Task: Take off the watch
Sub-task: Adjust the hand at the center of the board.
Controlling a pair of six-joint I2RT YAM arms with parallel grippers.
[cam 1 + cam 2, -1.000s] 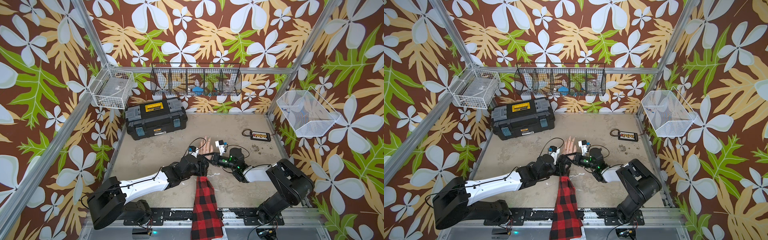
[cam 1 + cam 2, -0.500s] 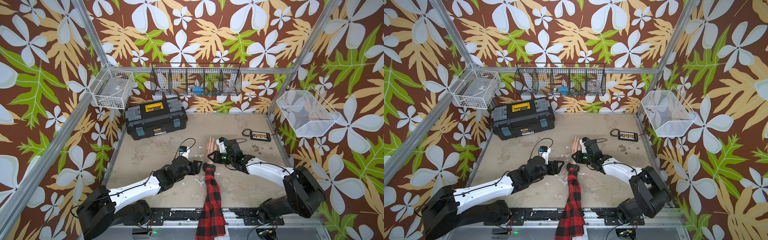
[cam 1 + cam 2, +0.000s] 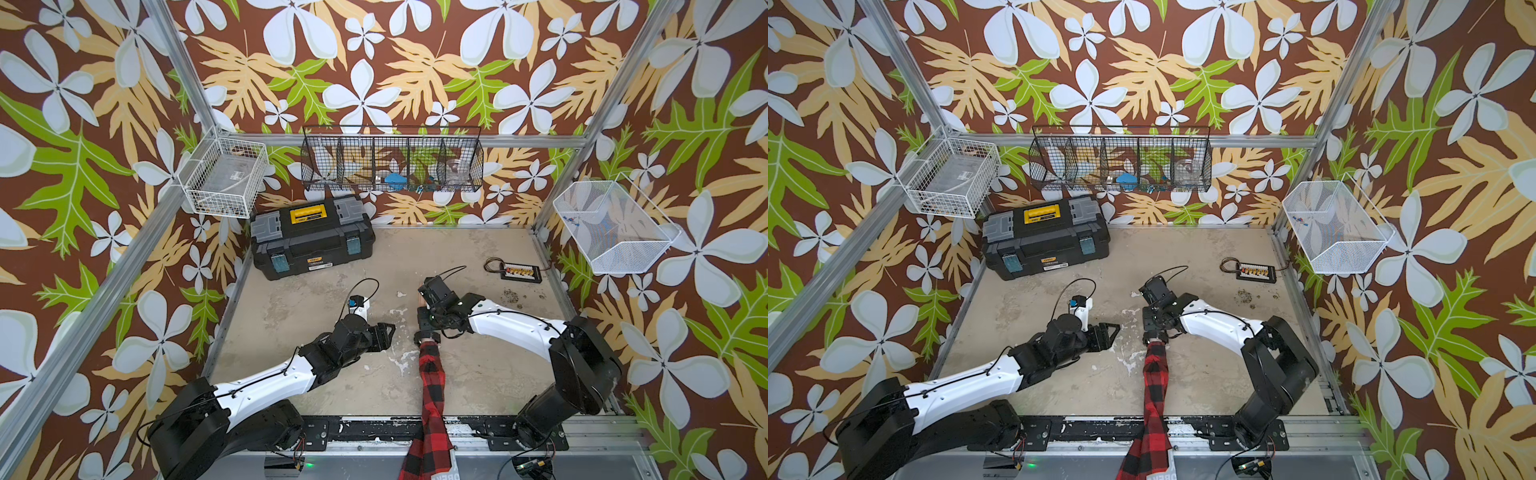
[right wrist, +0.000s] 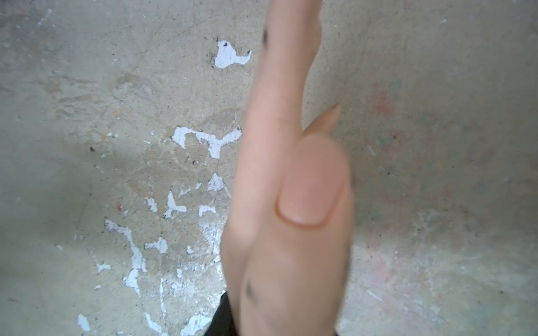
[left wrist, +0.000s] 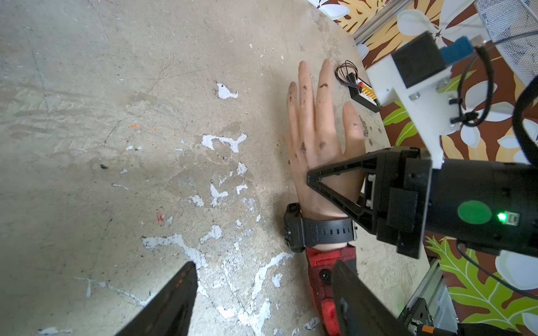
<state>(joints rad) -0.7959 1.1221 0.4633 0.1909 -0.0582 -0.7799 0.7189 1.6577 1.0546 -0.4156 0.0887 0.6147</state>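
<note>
Nearest us a red-checked sleeve (image 3: 430, 395) reaches in over the chipped, grey-beige tabletop (image 5: 116, 116). The watch (image 5: 320, 231) is strapped round the wrist of the dummy hand (image 5: 314, 139), at the sleeve's end. Our left gripper (image 5: 263, 266) stands spread and empty nearby. The right gripper (image 5: 317, 180) lays a finger across the hand beside the watch; we cannot tell whether it clamps. Beyond sits a closed black toolbox (image 3: 311, 237), its yellow label (image 3: 306, 215) unreadable. On the flowered walls (image 3: 374, 83) hang a white wire basket (image 3: 226, 176), a black rack (image 3: 392, 164) holding a blue item (image 3: 394, 178), and a white mesh bin (image 3: 611, 226).
</note>
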